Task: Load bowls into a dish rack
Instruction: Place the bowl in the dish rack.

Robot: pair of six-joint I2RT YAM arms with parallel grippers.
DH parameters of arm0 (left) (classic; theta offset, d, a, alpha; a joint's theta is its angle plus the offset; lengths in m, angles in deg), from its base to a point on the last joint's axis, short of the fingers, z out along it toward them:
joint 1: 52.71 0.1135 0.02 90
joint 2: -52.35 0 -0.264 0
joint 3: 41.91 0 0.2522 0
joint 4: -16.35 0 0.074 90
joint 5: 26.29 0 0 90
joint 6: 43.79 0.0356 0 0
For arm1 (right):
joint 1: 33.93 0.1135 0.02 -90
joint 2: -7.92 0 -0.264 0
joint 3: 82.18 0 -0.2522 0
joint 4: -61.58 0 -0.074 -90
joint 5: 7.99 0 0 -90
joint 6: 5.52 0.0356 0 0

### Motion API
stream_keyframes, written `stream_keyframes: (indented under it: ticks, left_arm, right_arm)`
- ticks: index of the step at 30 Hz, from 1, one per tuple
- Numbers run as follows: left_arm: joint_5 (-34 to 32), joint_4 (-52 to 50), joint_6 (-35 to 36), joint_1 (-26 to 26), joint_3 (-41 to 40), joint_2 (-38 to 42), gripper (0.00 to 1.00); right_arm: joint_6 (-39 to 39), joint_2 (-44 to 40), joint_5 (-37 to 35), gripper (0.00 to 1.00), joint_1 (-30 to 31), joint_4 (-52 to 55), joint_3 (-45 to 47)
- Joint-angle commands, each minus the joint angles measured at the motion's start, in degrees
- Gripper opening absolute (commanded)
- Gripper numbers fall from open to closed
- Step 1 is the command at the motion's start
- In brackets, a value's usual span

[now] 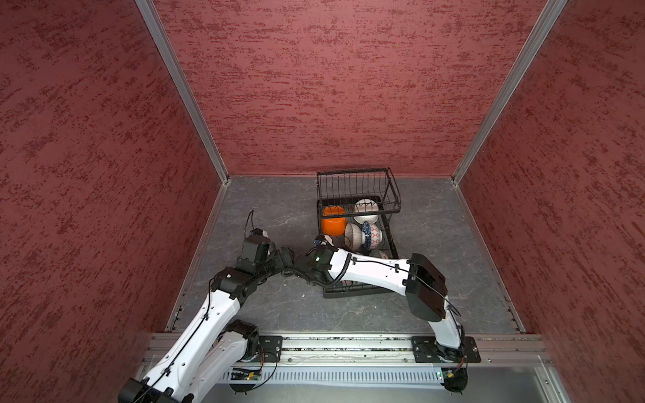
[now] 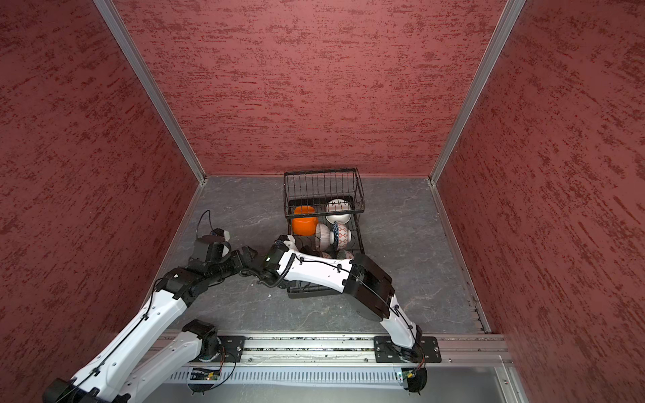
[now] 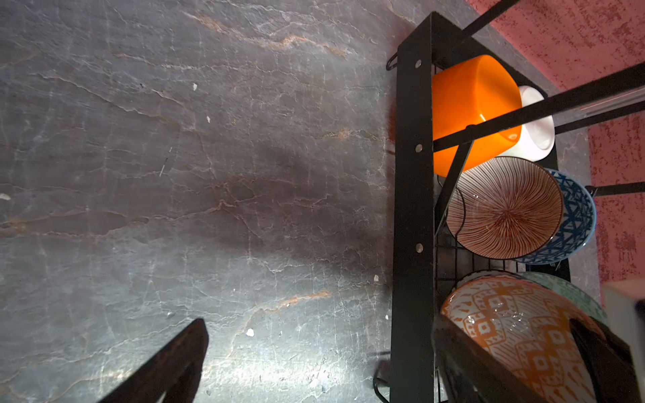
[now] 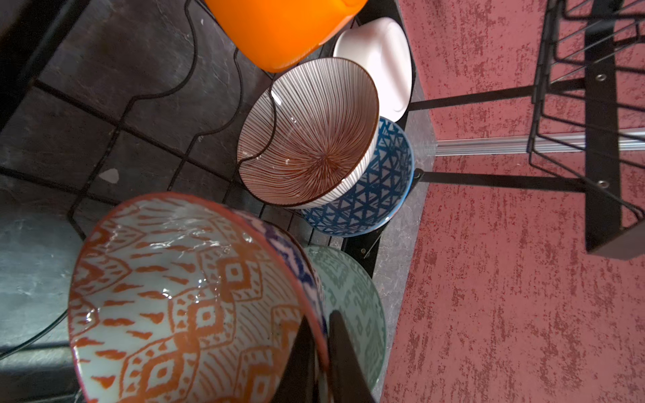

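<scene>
Jaws of the right gripper clamp the rim of the red-patterned bowl at the near end of the rack; the left gripper stands wide, empty. The orange bowl and others sit racked; release remains.

The dish rack stands on the table, near the middle of the frame in both top views. Its raised basket is at the upper end. Just under the basket sit the square-ish bowl on the left and the plain bowl on the right. Below them in the frame, the line-pattern bowl is on the left, touching the triangle-pattern bowl on its right. Further down, the right arm lies across the rack. A half-hidden bowl peeks out by it. The diamond-pattern bowl is left of that one. It may rest on the rack wires, but I cannot be sure. The left arm is at the lower left, beside the rack.
</scene>
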Motion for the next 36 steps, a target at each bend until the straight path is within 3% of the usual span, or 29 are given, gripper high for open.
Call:
stream_keyframes:
  ticks: [1,17,36]
  left_arm:
    - [1.6,1.2,1.6,1.1,-0.5,0.8,1.0]
    - [4.3,1.6,2.8,5.2,-1.6,2.1,1.0]
    - [5.8,2.3,2.8,6.3,-1.8,1.9,1.0]
  right_arm:
    - [1.7,1.1,-2.1,0.0,0.7,2.4,-1.9]
    - [1.1,7.0,-3.6,0.0,0.8,6.5,-6.8]
    - [1.5,4.8,-5.2,0.0,0.7,6.5,-4.6]
